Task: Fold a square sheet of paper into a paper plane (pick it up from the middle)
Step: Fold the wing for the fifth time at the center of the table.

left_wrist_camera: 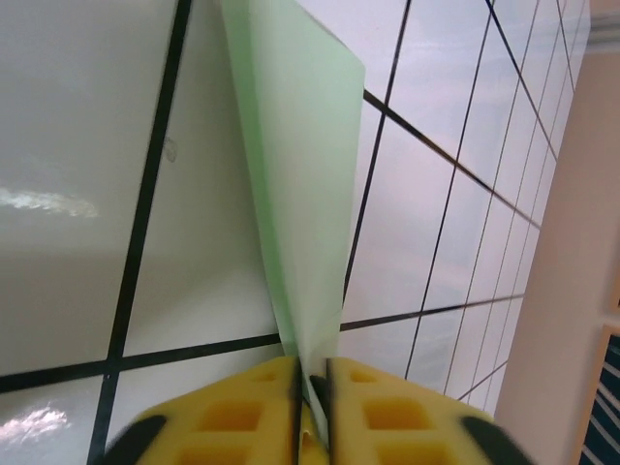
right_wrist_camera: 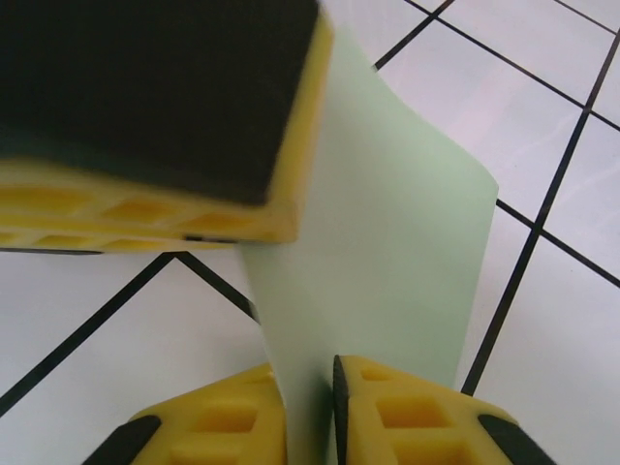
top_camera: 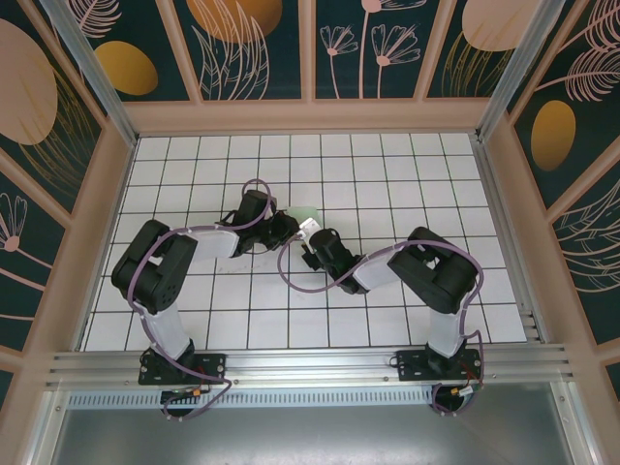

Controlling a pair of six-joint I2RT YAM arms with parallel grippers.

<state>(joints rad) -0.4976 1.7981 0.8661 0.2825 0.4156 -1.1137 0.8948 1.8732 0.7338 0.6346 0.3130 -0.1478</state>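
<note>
Seemingly mid-fold: from their bases at the near edge, both arms reach forward with elbows bent and wrists turned inward, meeting near the middle of the white gridded tile floor (top_camera: 387,174). The left gripper (left_wrist_camera: 310,373) has its yellow jaws narrowed onto the thin pale mint-green square sheet of paper (left_wrist_camera: 295,165), which extends doubled from the pinch. The right gripper (right_wrist_camera: 308,373) pinches the same sheet just beside it, jaws narrow. The next move likely calls for one pincer to let go and regrip, so a crease can be pressed.
</note>
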